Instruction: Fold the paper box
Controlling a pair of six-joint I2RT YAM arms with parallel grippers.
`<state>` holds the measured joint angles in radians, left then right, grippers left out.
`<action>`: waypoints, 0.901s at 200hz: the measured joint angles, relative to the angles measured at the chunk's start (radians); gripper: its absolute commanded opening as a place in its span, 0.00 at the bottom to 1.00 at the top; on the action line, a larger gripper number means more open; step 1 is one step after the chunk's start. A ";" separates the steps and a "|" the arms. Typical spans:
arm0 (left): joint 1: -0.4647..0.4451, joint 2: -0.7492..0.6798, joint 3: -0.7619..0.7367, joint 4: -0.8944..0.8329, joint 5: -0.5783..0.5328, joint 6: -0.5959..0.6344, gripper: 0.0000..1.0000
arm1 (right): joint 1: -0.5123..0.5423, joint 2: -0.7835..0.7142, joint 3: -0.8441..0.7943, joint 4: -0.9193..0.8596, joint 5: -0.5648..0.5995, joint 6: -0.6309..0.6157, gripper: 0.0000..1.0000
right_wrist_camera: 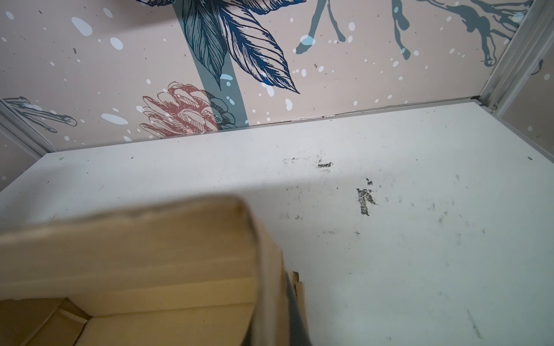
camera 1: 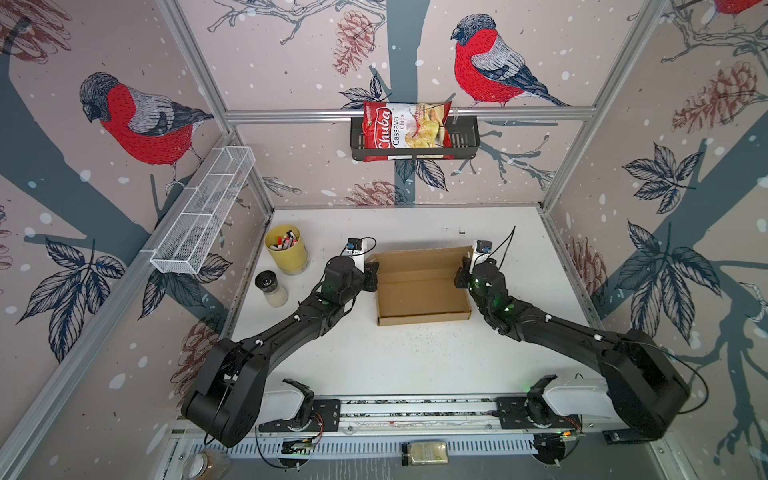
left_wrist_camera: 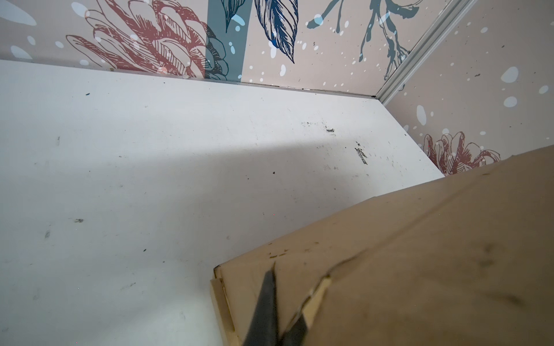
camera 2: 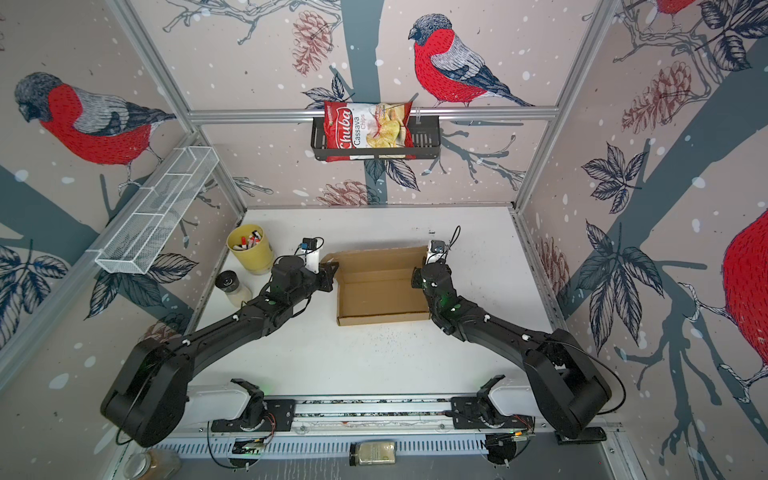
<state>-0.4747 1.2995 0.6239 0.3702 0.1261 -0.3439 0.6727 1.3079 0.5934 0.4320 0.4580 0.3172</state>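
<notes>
– Bird wallpaper covers the walls, and a white counter lies below. What is on it?

– The paper box sits in the middle of the counter. It is brown and open on top, with low walls. Its far flap is lifted up.

– Where are the arms?

– One arm is on each side of the box. The left tool is at the far left corner. The right tool is at the far right corner.

– Are the tools holding anything?

– Both are squeezed tight. In the left wrist view, a dark finger lies on a cardboard flap, and the left tool pinches the paper box there. In the right wrist view, a dark finger presses against the box wall, so the right tool pinches the paper box too.

– What else is there?

– A yellow cup with pens stands near the left arm. A small jar stands just beside it. A red chips bag sits in a black basket on the back wall.
</notes>
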 measured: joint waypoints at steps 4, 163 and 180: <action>-0.004 0.000 -0.003 0.003 -0.004 0.002 0.01 | 0.000 -0.001 -0.003 0.001 0.002 0.000 0.00; -0.037 0.025 -0.019 0.043 -0.024 0.043 0.02 | 0.013 -0.031 -0.045 -0.008 0.056 0.023 0.00; -0.037 0.055 0.012 0.051 -0.024 0.063 0.02 | 0.003 -0.025 -0.038 0.010 0.069 0.026 0.00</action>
<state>-0.5114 1.3548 0.6361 0.4213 0.1024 -0.2810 0.6758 1.2831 0.5556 0.4423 0.5274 0.3431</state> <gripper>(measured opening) 0.052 0.053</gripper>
